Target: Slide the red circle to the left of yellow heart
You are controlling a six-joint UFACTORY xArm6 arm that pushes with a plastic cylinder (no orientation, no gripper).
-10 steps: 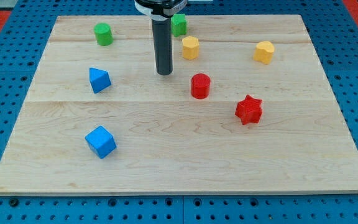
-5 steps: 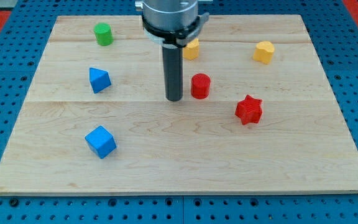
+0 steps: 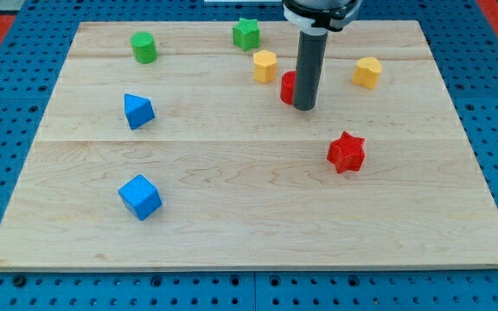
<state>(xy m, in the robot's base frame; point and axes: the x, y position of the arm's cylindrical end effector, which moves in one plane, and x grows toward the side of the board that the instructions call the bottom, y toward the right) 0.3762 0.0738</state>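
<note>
The red circle (image 3: 288, 86) lies in the upper middle of the wooden board (image 3: 249, 216), partly hidden behind my rod. My tip (image 3: 305, 107) rests against the circle's lower right side. The yellow heart (image 3: 367, 72) sits to the view's right of the circle, with a gap of about a block's width between the rod and the heart. A yellow hexagon (image 3: 264, 66) sits just to the upper left of the red circle.
A green star (image 3: 246, 34) and a green cylinder (image 3: 143, 47) stand near the view's top. A red star (image 3: 346, 152) lies right of centre. A blue wedge-shaped block (image 3: 137, 111) and a blue cube (image 3: 139, 196) lie on the left.
The red circle has slid up and a little to the right, towards the yellow hexagon. My tip went from the circle's left to its lower right side.
</note>
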